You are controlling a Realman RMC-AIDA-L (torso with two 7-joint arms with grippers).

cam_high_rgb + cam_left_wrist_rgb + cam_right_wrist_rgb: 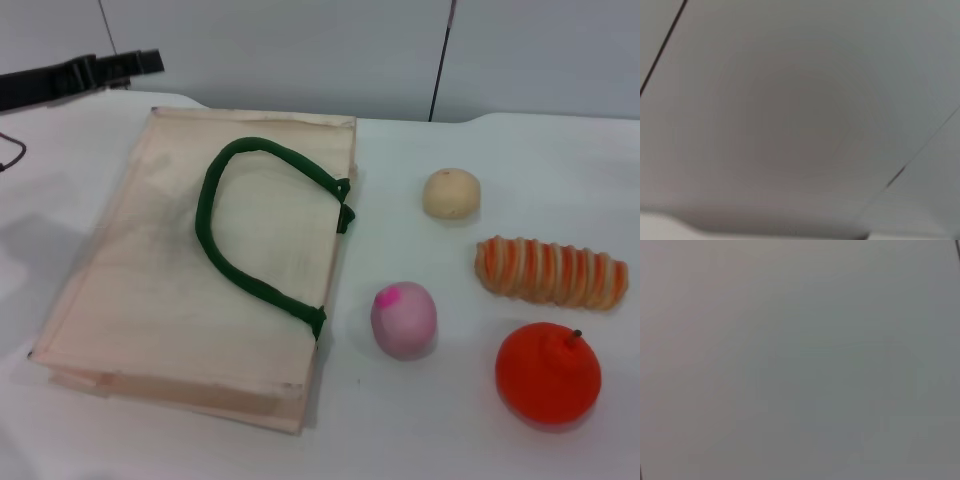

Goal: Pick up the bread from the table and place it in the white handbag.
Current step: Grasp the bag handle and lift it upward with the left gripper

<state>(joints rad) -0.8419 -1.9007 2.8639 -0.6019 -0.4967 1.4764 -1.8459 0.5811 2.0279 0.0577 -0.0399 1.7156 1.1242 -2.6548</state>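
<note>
Since both end effectors are open, approach the striped orange-and-cream ridged bread (551, 272), right of the flat cream fabric handbag (160, 290), across its narrow width.

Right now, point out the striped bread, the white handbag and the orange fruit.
bread (551, 272), head view, middle of the ridged loaf
white handbag (140, 300), head view, bare fabric panel
orange fruit (547, 375), head view, centre of its skin

- The bread (551, 272): an elongated ridged loaf, orange and cream striped, lying flat on the table (420, 420).
- The white handbag (200, 270): cream fabric, dark green loop handles, lying flat, well apart from the bread.
</note>
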